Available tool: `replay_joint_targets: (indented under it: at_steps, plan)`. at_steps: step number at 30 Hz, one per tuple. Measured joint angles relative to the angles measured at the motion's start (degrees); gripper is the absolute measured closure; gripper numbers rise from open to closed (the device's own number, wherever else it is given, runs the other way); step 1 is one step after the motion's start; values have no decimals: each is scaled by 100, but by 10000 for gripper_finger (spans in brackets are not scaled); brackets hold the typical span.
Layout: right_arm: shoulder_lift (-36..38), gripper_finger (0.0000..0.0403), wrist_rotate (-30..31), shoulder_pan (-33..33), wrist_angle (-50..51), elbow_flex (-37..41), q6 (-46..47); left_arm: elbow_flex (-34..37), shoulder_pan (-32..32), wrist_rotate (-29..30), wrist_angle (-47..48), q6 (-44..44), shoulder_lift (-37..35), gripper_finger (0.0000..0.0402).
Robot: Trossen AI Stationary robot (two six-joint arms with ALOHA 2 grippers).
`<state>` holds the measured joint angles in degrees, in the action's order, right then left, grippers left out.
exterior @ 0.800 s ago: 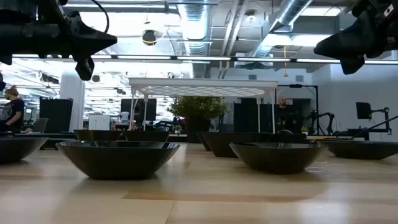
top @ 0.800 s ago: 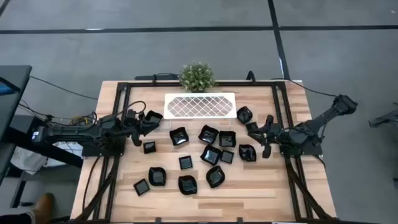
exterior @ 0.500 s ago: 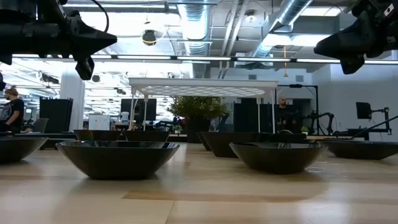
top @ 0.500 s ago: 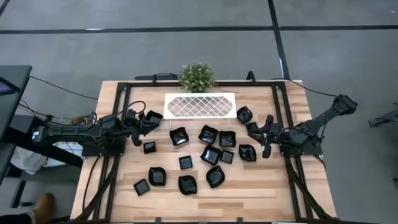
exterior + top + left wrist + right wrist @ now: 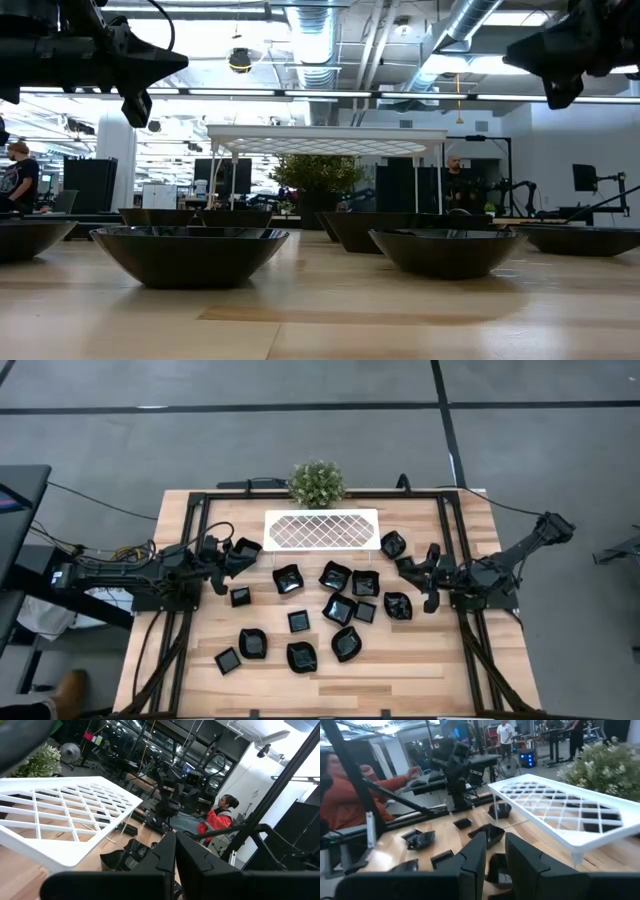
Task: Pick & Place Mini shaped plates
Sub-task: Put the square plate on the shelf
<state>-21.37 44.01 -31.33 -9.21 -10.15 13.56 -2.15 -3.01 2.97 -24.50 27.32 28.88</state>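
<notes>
Hovering over scattered mini shaped plates point(image 5: 338, 608), both grippers carry nothing.

The right gripper point(image 5: 408, 566) floats above the wooden table point(image 5: 420, 660) with its fingers point(image 5: 470, 857) slightly parted; black dishes lie just beneath and ahead of their tips. The left gripper point(image 5: 246, 554) has its fingers pressed together, one dish under them. Farther off stand the white lattice tray point(image 5: 322, 528) and the potted plant point(image 5: 317, 482).
</notes>
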Motion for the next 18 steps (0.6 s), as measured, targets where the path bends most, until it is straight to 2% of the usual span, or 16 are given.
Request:
replay_joint_targets:
  at_steps: [9,15,18]
  plan:
    - [-599,334,-24,0,118,-884,-441,0,2,1,-4,1,0,389]
    - [-1421,334,634,-1,1364,-1923,-409,0,0,-1,-25,-1,0,389]
    - [-1802,336,1121,43,2335,-2516,71,0,0,0,-30,-1,0,389]
